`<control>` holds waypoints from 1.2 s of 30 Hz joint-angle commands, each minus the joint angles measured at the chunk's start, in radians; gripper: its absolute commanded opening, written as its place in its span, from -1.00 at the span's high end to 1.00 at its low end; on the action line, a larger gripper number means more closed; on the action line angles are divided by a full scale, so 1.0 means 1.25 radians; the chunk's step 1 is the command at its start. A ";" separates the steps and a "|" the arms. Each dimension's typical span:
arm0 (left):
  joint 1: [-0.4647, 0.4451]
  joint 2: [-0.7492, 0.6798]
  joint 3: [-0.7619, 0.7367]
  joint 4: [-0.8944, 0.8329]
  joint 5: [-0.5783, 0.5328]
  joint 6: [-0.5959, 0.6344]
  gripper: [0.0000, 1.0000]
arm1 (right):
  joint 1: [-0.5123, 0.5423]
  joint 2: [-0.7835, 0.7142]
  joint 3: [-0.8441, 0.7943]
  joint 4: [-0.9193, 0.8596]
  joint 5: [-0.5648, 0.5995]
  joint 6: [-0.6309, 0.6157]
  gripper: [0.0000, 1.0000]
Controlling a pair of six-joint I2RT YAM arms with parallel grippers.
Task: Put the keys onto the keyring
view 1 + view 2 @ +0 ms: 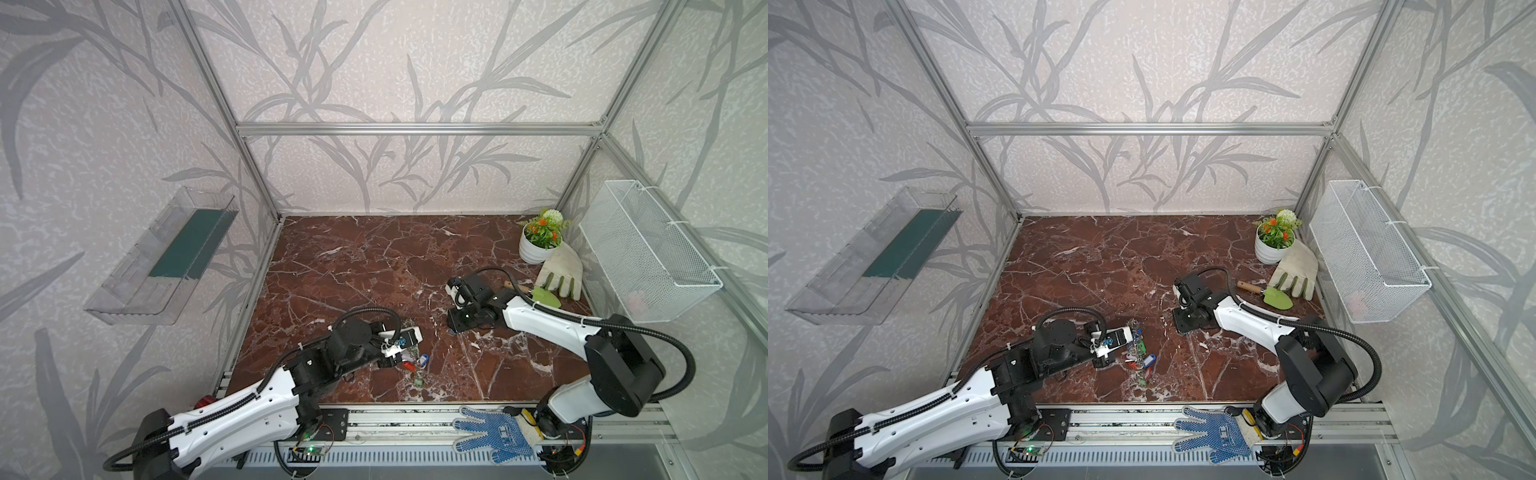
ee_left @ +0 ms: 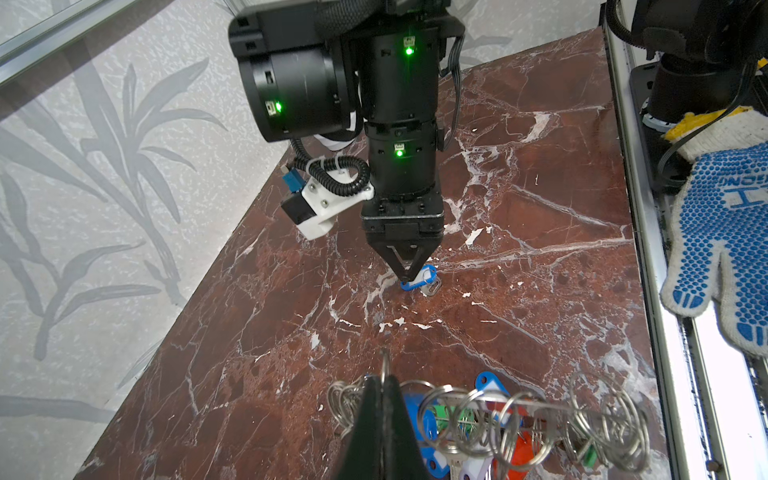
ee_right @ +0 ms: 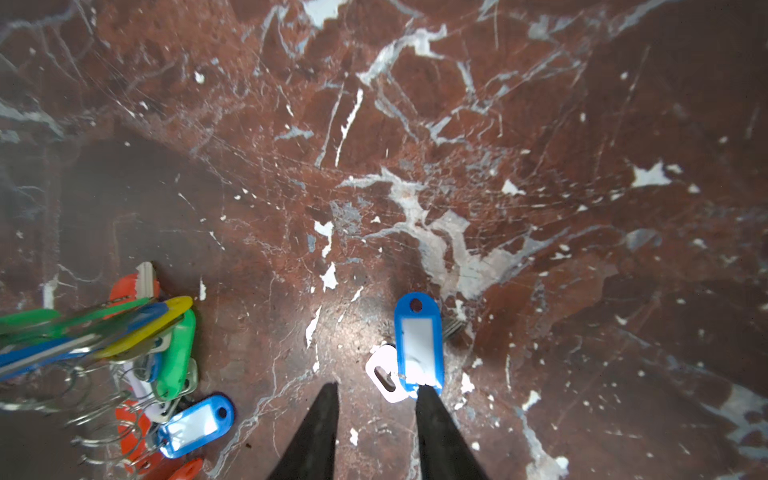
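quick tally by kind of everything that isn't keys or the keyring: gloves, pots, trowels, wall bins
gloves: 2 (cream work glove, blue-dotted white knit glove)
white ribbed pot with artificial flowers: 1
green trowel with wooden handle: 1
wall bins: 2 (white wire mesh basket, clear plastic tray)
total: 6

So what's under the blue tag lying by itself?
A shiny key head with a slot pokes out from under the blue tag. A grey bit shows at its other edge. The rest of the key is covered.
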 commanded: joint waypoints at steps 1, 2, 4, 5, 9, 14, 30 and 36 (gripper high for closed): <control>-0.004 -0.021 0.021 0.045 0.011 0.000 1.00 | 0.014 0.042 0.038 -0.061 0.067 -0.003 0.31; -0.004 -0.022 0.021 0.045 0.011 -0.001 1.00 | 0.018 0.053 0.046 -0.069 0.079 -0.003 0.31; -0.004 -0.025 0.021 0.045 0.013 -0.001 1.00 | 0.027 0.066 0.060 -0.089 0.111 -0.003 0.31; -0.004 -0.028 0.022 0.045 0.012 -0.001 1.00 | 0.032 0.073 0.065 -0.099 0.126 -0.003 0.31; -0.004 -0.034 0.022 0.045 0.016 -0.001 1.00 | 0.041 0.098 0.080 -0.115 0.149 0.125 -0.02; -0.004 -0.035 0.022 0.045 0.016 -0.001 1.00 | 0.050 0.118 0.090 -0.120 0.150 0.146 -0.10; -0.004 -0.033 0.023 0.044 0.024 -0.003 1.00 | 0.067 0.110 0.088 -0.145 0.184 0.161 0.25; -0.004 -0.032 0.025 0.043 0.024 -0.004 1.00 | 0.068 0.079 0.071 -0.147 0.189 0.146 0.51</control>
